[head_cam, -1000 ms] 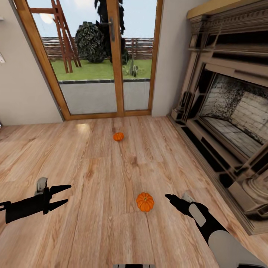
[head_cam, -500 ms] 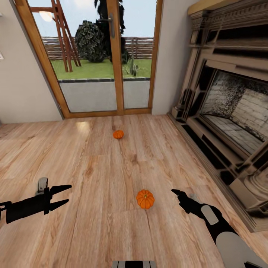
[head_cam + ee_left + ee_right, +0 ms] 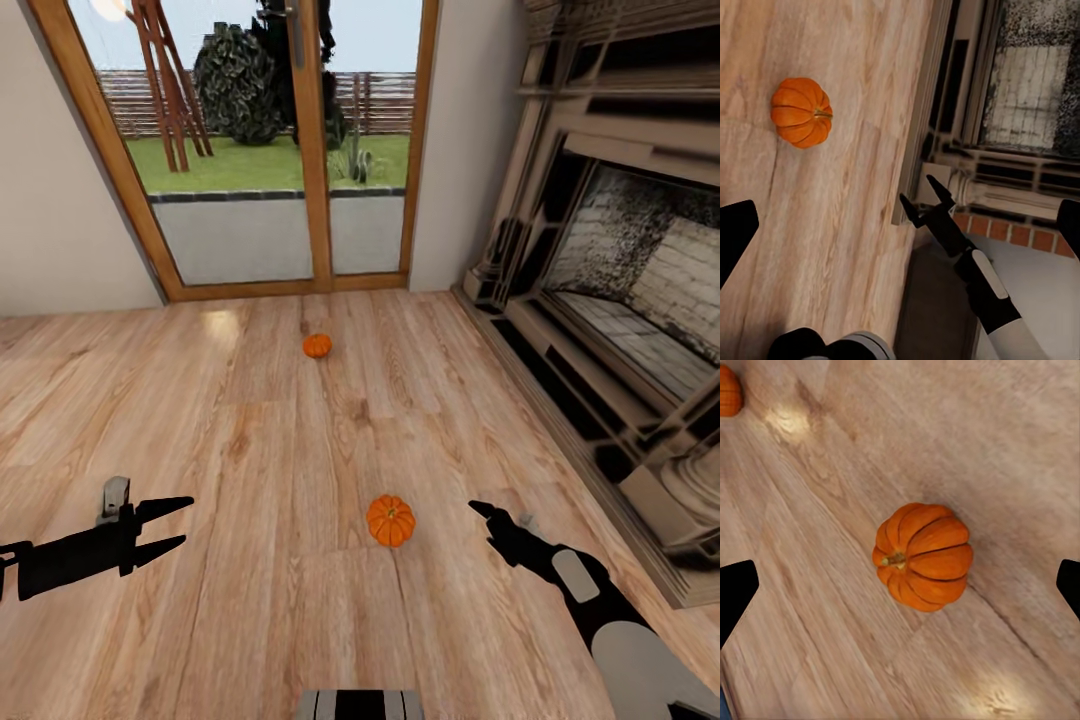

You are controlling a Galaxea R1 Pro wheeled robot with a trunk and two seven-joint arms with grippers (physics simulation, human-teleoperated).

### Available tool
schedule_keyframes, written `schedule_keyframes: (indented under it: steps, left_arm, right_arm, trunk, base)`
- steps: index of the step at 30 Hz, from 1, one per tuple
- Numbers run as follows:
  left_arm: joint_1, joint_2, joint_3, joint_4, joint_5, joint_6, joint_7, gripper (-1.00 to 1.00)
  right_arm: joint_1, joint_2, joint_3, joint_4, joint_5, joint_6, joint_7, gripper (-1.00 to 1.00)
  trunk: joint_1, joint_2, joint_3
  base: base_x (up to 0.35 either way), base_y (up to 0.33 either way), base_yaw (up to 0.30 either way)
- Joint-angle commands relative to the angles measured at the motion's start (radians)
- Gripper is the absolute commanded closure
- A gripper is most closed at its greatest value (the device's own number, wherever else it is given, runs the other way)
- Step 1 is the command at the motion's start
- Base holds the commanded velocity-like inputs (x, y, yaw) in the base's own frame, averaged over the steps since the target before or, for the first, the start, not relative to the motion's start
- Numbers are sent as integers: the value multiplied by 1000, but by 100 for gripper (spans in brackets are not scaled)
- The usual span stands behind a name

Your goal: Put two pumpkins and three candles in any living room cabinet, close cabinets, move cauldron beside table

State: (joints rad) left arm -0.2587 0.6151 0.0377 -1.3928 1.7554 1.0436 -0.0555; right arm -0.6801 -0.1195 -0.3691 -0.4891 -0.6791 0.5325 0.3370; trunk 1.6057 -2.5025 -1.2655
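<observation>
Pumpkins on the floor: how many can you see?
2. The near pumpkin lies on the wooden floor beside the right claw; the far pumpkin sits near the glass doors. More may be hidden.

Both arms are out in front, low over the floor. The left tool is on a black arm coming in from the left edge, roughly level, fingers spread in a V with nothing between them. The right tool reaches forward on a black-and-grey forearm from the lower right corner, angled up-left; from the left wrist view its fingers are parted and empty too.
</observation>
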Motion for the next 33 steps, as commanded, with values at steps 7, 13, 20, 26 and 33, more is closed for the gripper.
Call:
schedule_keyframes:
  steps: [7, 13, 20, 26, 33]
  left_arm:
    - [-1, -1, 1, 1, -5, 4, -6, -100]
    - [-1, -1, 1, 1, -5, 4, -6, -100]
    - [-1, -1, 1, 1, -5, 4, -6, -100]
    - [-1, -1, 1, 1, -5, 4, -6, -100]
    - [-1, -1, 1, 1, -5, 4, -6, -100]
  right_arm:
    - [-1, 3, -8, -1, -3, 9, 9, -100]
    - [-1, 3, -8, 1, -4, 9, 9, -100]
    - [-1, 3, -8, 1, -4, 7, 12, -100]
    - [-1, 3, -7, 2, -3, 6, 15, -100]
    - [-1, 5, -7, 2, -2, 5, 16, -100]
  trunk:
    - [3, -2, -28]
    - [6, -3, -51]
    - [9, -5, -77]
    - [11, -6, -100]
    - [15, -8, -127]
  base:
    - [0, 0, 0]
    - [0, 0, 5]
    - [0, 0, 51]
    - [0, 0, 2]
    - [0, 0, 0]
